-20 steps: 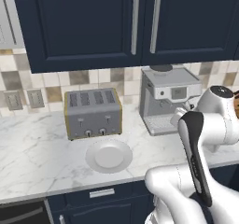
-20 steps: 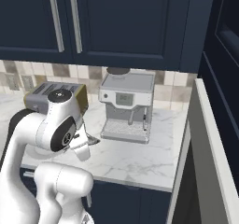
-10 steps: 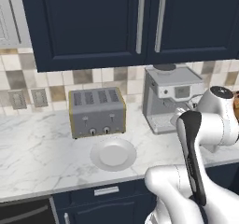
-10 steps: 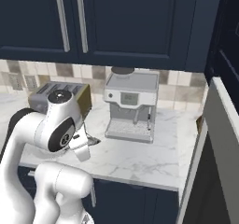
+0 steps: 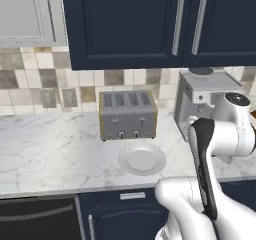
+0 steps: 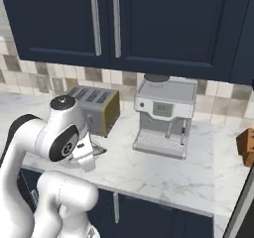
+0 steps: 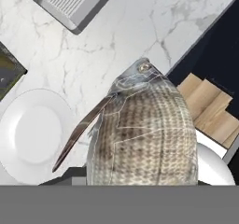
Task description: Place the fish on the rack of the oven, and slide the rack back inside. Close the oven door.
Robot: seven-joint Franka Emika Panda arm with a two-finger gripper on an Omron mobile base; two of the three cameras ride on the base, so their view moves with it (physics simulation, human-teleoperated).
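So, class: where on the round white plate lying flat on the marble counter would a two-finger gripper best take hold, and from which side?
Grip the round white plate at its thin raised rim, coming from above at the open front edge. It lies flat, so only the rim offers a pinch, and the silver toaster crowds its back.

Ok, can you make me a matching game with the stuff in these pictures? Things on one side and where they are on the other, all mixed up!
Things:
1. fish
2. plate
3. toaster
4. coffee machine

Places:
A. on the counter by the wall, left of the coffee machine
B. held in the gripper, up above the counter
C. lying flat on the counter just in front of the toaster
D. on the counter, under the dark blue cupboards, right of the toaster

Right pairs: 1-B, 2-C, 3-A, 4-D
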